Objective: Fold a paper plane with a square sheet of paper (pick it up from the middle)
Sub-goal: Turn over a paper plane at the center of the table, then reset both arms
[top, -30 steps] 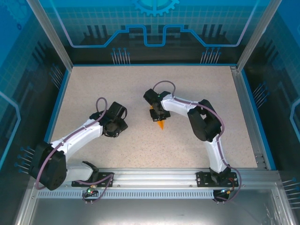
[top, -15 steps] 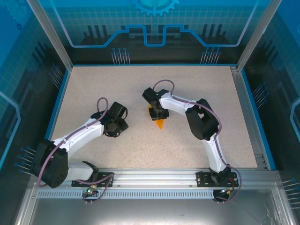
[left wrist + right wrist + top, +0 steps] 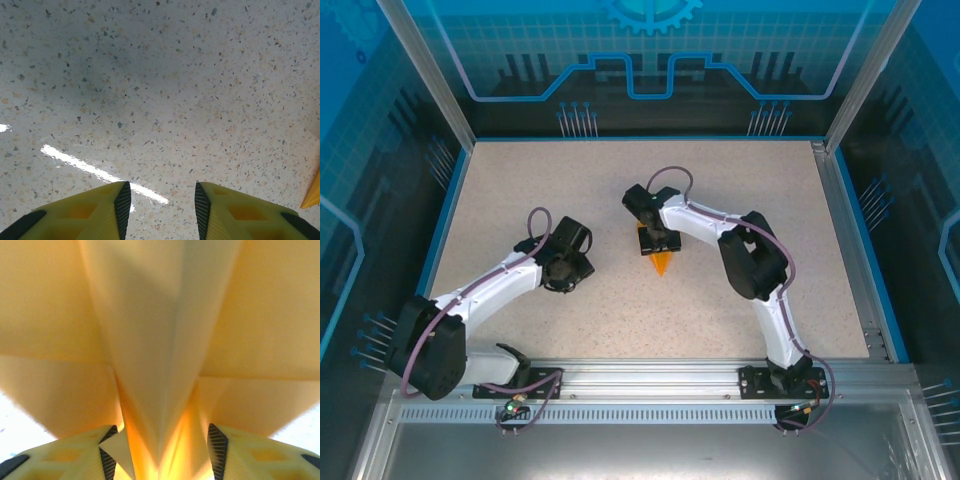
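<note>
The orange-yellow paper plane (image 3: pixel 663 262) lies on the speckled table near its middle, its point toward the near edge. My right gripper (image 3: pixel 658 242) stands over its wide end. In the right wrist view the plane's folded keel (image 3: pixel 160 340) runs between the jaws of the right gripper (image 3: pixel 162 452), which stand open with gaps beside the paper. My left gripper (image 3: pixel 570 265) hovers to the plane's left. Its yellow fingers (image 3: pixel 90 210) are open over bare table, with one paper corner (image 3: pixel 313 192) at the right edge of the left wrist view.
The speckled tabletop (image 3: pixel 540 190) is bounded by a blue rim and aluminium frame posts (image 3: pixel 425 70). A metal rail (image 3: pixel 650 380) carrying both arm bases runs along the near edge.
My right gripper's jaws have spread apart from the plane's keel and the gripper has stayed over the plane. The left arm has stayed still.
</note>
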{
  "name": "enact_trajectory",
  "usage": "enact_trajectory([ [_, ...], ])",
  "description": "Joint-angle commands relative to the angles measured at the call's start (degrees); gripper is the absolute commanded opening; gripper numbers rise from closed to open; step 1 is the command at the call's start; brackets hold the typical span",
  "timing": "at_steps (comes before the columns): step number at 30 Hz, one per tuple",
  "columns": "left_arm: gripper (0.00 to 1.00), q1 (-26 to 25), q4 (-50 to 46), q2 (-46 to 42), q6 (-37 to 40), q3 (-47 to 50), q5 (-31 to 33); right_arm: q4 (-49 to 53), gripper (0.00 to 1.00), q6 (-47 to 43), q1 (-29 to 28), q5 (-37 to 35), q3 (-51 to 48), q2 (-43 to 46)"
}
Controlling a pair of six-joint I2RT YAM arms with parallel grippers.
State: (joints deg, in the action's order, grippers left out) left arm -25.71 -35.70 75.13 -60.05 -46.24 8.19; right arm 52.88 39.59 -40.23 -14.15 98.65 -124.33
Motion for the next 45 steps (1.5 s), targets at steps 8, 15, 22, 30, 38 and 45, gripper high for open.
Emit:
enact_trajectory([
  [8,0.48,0.41,-2.73,-2.58,4.54,-3.48,5.16,0.53,0.6,-4.37,0.06,-10.14,-5.46,23.01],
  [15,0.81,0.5,-3.46,-6.76,9.11,-2.95,16.04,-14.21,0.77,-9.31,5.34,-32.12,-27.61,47.95],
  [22,0.99,2.14,6.85,-10.48,21.99,2.69,42.19,-42.14,0.92,-26.6,24.41,-24.6,-54.08,56.89],
  [30,0.99,13.73,28.43,-10.3,37.96,11.3,36.67,-66.28,0.9,-33.32,34.38,-9.41,-65.39,48.19],
  [38,0.99,17.01,52.46,0.88,49.88,17.16,32.24,-83.74,0.86,-39.46,34.46,2.4,-67.96,41.03],
  [45,0.99,19.52,73.15,7.43,57.02,19.62,20.39,-97.32,0.93,-40.93,34.42,5.61,-75.1,38.68],
])
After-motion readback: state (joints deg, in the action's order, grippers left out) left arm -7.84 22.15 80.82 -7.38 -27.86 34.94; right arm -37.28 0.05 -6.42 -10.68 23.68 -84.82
